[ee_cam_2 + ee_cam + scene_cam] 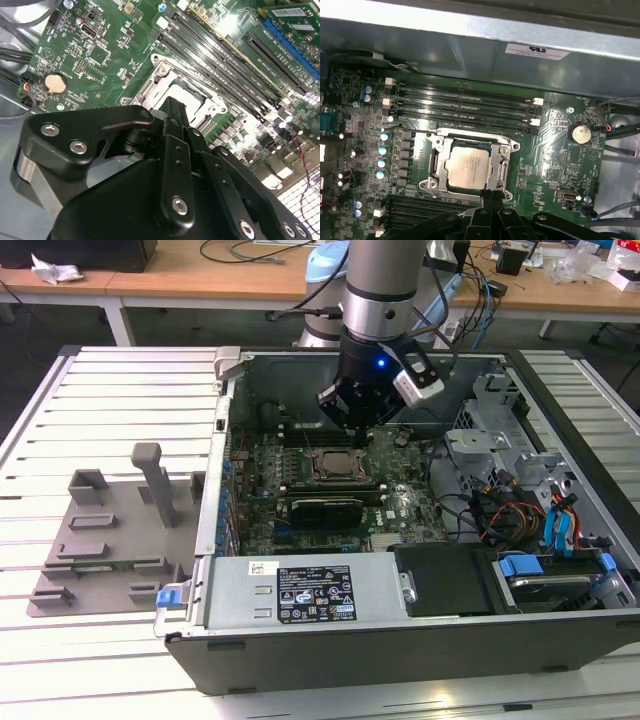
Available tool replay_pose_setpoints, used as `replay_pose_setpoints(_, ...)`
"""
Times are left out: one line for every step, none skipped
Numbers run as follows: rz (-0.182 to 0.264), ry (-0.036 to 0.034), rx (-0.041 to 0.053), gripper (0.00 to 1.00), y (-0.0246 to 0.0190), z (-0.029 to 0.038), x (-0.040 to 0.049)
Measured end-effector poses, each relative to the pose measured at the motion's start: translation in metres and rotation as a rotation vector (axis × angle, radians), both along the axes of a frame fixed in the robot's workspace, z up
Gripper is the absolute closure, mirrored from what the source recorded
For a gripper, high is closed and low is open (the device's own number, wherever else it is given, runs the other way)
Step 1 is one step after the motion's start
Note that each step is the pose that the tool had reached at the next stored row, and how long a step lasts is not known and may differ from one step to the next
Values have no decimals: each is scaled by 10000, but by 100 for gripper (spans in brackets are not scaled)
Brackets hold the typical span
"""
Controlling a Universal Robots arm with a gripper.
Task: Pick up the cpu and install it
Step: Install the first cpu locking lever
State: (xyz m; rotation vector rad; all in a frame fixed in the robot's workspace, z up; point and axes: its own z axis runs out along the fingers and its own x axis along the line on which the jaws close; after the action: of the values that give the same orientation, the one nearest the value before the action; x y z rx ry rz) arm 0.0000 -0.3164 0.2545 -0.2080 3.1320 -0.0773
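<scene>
The cpu (468,168) already lies in the socket (470,167) on the motherboard (560,150), inside the open case (300,605) that stands on the table (100,390). In the first wrist view its pale silver top shows inside the metal frame, flat and square to it. In the exterior view the socket (333,466) sits just below the pincer (352,425), which hangs over the board and is near the socket but apart from it.

The fingers are narrow and seem to meet at their tips, with nothing between them, so I judge the pincer as closed and empty. The tips (487,197) point at the edge of the socket frame in the first wrist view, and in the second wrist view the tip (172,107) hides a part of the socket (187,92).

I judge that the pick-up and the placing are done, and the step in hand is the last part of the install. What is left calls for care: the chip must rest fully flat, and the arm must not drag on the frame. I cannot tell if the frame is locked down.

Count: one cpu, one socket, one pincer, one round coin battery (580,133). Long memory slots (460,102) lie beside the socket, four on that side. One grey fixture (110,530) stands on the table at the exterior view's left.
</scene>
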Motion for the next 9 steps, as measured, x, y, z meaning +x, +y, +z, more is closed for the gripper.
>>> replay_pose_setpoints(1, 0, 0, 89, 0, 0, 0)
replay_pose_setpoints(2, 0, 0, 89, 0, 0, 0)
replay_pose_setpoints(1, 0, 0, 89, 0, 0, -1)
replay_pose_setpoints(-3, -1, -1, 89, 0, 0, -10)
replay_pose_setpoints(-2, -5, 0, 89, 0, 0, -45)
replay_pose_setpoints(-1, -11, 0, 89, 2, 0, -88)
replay_pose_setpoints(-2, -18, -4, 89, 8, 2, -121)
replay_pose_setpoints(-2, -23, -5, 89, 20, 3, -136)
replay_pose_setpoints(-1, -25, -5, 89, 29, 5, -146)
